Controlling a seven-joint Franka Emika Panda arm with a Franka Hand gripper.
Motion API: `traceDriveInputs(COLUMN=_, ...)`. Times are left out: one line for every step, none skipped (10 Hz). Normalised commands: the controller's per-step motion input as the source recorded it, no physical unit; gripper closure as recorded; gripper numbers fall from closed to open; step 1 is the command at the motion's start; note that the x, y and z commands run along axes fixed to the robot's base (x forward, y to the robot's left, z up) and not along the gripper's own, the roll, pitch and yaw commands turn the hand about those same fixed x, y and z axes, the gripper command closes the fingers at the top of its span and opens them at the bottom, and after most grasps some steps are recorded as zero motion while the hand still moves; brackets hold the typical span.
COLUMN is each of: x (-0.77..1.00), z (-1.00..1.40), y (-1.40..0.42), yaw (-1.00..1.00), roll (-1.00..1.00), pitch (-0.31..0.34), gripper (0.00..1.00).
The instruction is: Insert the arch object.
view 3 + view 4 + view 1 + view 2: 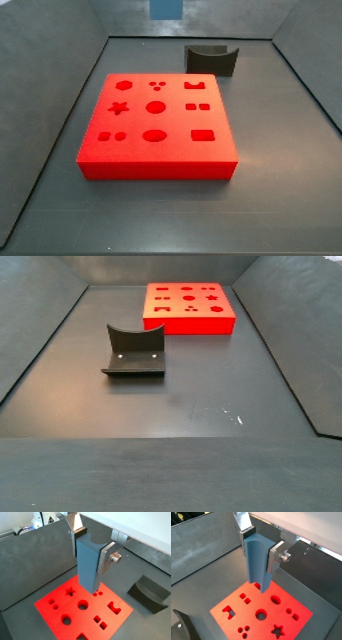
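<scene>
Hanging above the red board (181, 120), the gripper (90, 562) is clamped on a blue-grey piece (88, 579), fingers (107, 559) pressed against its sides. We take this piece to be the arch object, as its notch is visible in both wrist views. The fixture (134, 351) stands empty, well apart from the board. The piece looks stiff, light and smooth-sided, so we judge a firm grip on the flat faces near its top suits it. It must stay upright on the way to the arch-shaped hole (113, 606).
</scene>
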Motion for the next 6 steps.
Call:
traceDriveInputs(x=0.16, z=-0.31, y=0.02, yaw=-0.11, roll=0.05, pitch=-0.011, gripper=1.00)
traceDriveInputs(x=0.43, z=-0.70, y=0.32, yaw=-0.26, roll=0.13, pitch=-0.031, gripper=1.00)
traceDriveInputs(x=0.55, z=-0.74, y=0.42, yaw=-0.29, roll=0.21, pitch=0.000, gripper=1.00)
traceDriveInputs(x=0.55, z=-0.75, y=0.43, yaw=-0.28, roll=0.21, pitch=0.003, gripper=1.00)
traceDriveInputs(x=0.61, z=-0.73, y=0.45, yaw=-0.26, roll=0.19, pitch=0.004, gripper=1.00)
traceDriveInputs(x=0.62, z=-0.72, y=0.54, yaw=-0.20, roll=0.13, pitch=0.000, gripper=1.00)
